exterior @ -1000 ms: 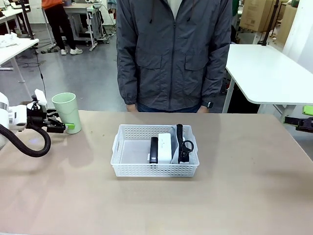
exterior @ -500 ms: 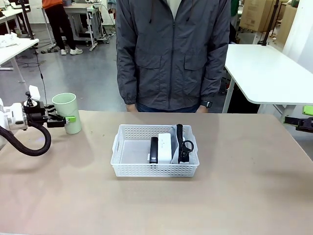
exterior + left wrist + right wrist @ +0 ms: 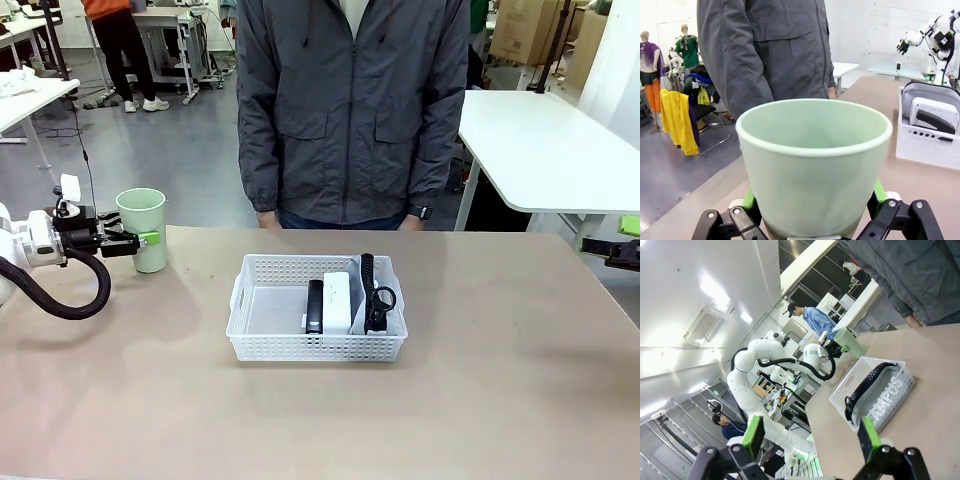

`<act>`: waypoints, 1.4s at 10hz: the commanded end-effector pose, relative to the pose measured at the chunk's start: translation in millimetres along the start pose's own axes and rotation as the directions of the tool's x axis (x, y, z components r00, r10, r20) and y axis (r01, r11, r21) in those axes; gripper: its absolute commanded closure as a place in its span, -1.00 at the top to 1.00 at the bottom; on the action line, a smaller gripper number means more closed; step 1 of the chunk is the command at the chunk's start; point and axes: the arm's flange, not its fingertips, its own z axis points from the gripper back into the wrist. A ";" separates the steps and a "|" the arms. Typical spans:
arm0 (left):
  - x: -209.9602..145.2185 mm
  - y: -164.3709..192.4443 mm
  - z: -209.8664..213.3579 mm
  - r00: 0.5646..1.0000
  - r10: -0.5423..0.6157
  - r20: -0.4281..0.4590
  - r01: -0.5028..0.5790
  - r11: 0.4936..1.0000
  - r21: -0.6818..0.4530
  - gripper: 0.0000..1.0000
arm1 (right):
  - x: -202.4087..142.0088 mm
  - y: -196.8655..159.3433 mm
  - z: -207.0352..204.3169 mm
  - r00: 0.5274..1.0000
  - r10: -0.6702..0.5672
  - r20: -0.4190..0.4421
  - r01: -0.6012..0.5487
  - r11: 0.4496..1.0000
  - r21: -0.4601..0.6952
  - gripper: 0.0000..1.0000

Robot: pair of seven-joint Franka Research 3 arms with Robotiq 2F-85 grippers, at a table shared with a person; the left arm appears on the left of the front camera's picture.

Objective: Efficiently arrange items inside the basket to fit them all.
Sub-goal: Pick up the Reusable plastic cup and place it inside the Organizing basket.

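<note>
Fingers [image 3: 751, 199] astride cup [image 3: 812, 160]; "CAMPUS" pouch [image 3: 885, 390]

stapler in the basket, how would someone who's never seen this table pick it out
Start at the white lattice basket in the middle of the table, in front of the person. Its left half is bare; three things stand packed in the right half. The stapler is the leftmost of these, a narrow black bar right beside the white box, with the grey pouch farther right.
</note>
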 end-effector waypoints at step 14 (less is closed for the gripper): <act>73.4 -97.2 103.1 0.968 -0.105 -0.228 0.045 0.966 -0.254 -1.00 | -0.1 2.6 -1.1 1.000 0.009 0.009 -0.009 1.000 0.010 1.00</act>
